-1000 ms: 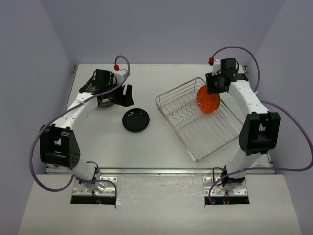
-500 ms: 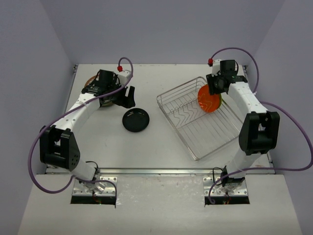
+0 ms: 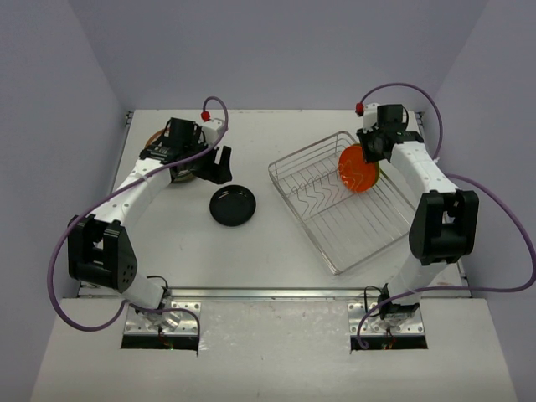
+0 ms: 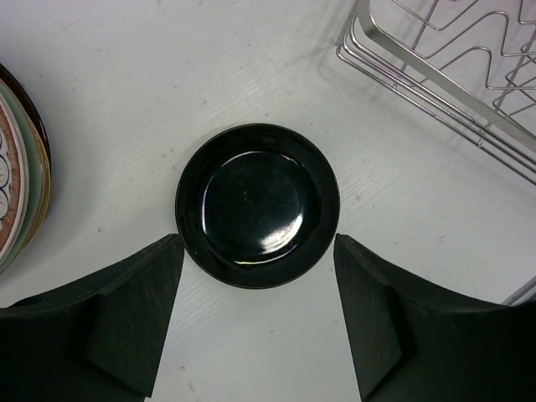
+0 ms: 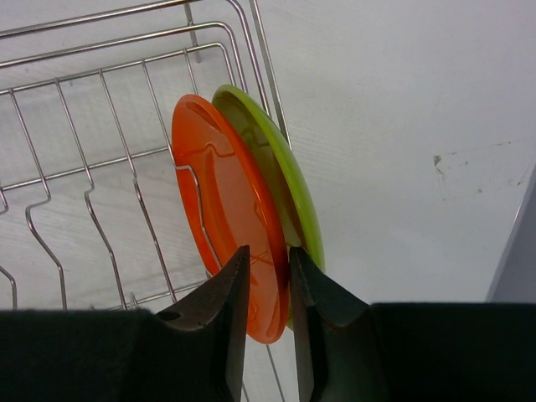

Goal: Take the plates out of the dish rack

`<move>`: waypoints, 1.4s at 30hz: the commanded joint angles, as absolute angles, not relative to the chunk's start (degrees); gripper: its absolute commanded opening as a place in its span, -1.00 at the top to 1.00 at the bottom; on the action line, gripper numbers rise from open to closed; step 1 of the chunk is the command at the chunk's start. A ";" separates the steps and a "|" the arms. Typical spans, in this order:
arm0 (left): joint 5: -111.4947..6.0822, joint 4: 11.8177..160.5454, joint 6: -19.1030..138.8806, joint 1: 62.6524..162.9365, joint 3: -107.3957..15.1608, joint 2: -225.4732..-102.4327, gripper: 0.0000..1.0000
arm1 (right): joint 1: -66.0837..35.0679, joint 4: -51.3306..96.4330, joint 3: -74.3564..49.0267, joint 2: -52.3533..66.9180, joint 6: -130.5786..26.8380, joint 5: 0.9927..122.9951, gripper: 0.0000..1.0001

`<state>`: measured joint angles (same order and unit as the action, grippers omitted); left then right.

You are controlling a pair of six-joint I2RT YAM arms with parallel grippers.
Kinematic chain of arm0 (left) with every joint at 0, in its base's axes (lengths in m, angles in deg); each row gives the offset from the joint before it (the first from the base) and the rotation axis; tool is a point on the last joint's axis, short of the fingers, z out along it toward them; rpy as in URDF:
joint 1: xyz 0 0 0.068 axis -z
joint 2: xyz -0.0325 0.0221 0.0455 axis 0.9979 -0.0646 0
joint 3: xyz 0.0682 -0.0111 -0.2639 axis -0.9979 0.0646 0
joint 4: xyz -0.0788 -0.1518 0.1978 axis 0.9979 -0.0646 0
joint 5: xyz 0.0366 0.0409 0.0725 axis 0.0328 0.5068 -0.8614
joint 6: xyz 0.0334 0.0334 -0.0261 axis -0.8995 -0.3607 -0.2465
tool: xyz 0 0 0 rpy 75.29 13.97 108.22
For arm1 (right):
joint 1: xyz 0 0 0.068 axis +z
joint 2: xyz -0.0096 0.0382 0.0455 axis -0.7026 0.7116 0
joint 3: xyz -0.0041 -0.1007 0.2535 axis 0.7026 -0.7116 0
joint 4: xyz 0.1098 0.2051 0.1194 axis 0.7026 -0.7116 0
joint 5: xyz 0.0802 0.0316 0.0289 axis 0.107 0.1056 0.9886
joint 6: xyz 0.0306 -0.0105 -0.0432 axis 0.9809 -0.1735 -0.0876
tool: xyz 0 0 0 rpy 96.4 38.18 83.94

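**Right hand gripping the orange plate in the rack; left hand hanging open over the black plate**

You are looking down on a white worktop (image 3: 276,251) that is sitting inside a booth of pale lilac walls (image 3: 276,50). A few faint scuff marks (image 5: 469,159) are showing on the surface just beyond the rack.

The dish rack (image 3: 302,220) is lying at the far right, turned at an angle to the worktop's edges. Two plates are standing on edge in its far right end. The orange plate (image 5: 226,209) is leaning close against the lime green plate (image 5: 289,180), which is standing just behind it.

Your right hand (image 5: 264,260) is reaching in over that end and grasping the orange plate, with one finger on each face of its rim. The lime green plate is lying outside the grasp.

The black plate (image 4: 257,205) is lying flat on the worktop to the left of the rack, apart from it. Your left hand (image 4: 255,251) is hanging above it, released, with its fingers spread wide to either side.

At the far left a stack of plates (image 4: 17,176) is resting flat on the worktop. Your left arm (image 3: 142,180) is covering most of it from above, and the wrist view is cutting it off at the frame edge. You are seeing only a dark rim, a pale green edge and a slice of patterned cream. I cannot tell how many plates are in it.
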<state>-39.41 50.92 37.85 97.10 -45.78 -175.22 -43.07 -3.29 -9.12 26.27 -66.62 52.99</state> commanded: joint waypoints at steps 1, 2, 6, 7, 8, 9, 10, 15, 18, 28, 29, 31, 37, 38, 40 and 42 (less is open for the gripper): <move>-39.21 51.76 37.79 97.54 -48.61 -174.00 -0.40 | -43.23 -1.38 -10.58 26.57 -68.09 52.64 0.59; -39.13 51.73 37.89 97.46 -48.70 -173.98 -0.40 | -43.23 -1.42 -10.78 26.40 -68.26 52.64 0.65; -39.00 51.73 37.99 97.46 -48.88 -173.79 -0.40 | -43.05 -2.64 -10.01 25.39 -68.16 53.20 0.94; -38.99 51.73 38.03 97.46 -48.92 -173.71 -0.40 | -43.05 -3.23 -9.54 25.08 -68.00 53.48 1.00; -38.93 51.67 38.09 97.46 -48.92 -173.58 -0.40 | -42.92 -3.97 -8.80 24.88 -67.93 53.88 1.00; -38.97 51.65 38.11 97.46 -48.98 -173.48 -0.40 | -42.88 -4.43 -8.28 24.51 -67.79 54.00 1.00; -38.93 51.71 38.11 97.46 -49.07 -173.39 -0.41 | -42.88 -4.85 -7.77 23.70 -67.55 54.00 1.00; -38.69 51.82 38.45 97.46 -49.27 -172.55 -0.48 | -42.21 -7.77 -2.68 20.40 -67.49 56.88 1.00; -38.71 51.82 38.70 97.46 -49.36 -172.19 -0.59 | -41.89 -7.85 0.89 17.89 -68.60 57.55 1.00; -29.41 52.59 39.68 97.46 -51.29 -169.13 -0.81 | -41.01 -6.07 3.77 10.18 -68.81 63.70 1.00; -26.02 54.17 40.64 97.46 -51.29 -167.45 -0.80 | -40.94 -7.21 3.60 8.69 -66.23 68.56 1.00; -20.52 56.62 42.92 97.46 -51.38 -166.26 -0.79 | -40.68 -8.74 2.68 7.00 -62.34 77.09 1.00; -11.82 57.89 48.91 97.54 -54.00 -166.41 -0.71 | -34.47 -6.68 -6.99 3.15 -54.45 87.83 1.00; -11.67 57.89 49.72 97.70 -54.41 -166.42 -0.69 | -31.50 -5.94 -8.99 2.39 -53.98 87.76 1.00; -11.66 57.89 50.05 97.80 -54.54 -166.42 -0.68 | -28.68 -5.42 -10.79 1.96 -53.02 88.09 1.00; -11.25 57.94 51.02 98.06 -54.56 -166.74 -0.67 | -25.50 -4.09 -11.86 1.69 -51.49 88.09 1.00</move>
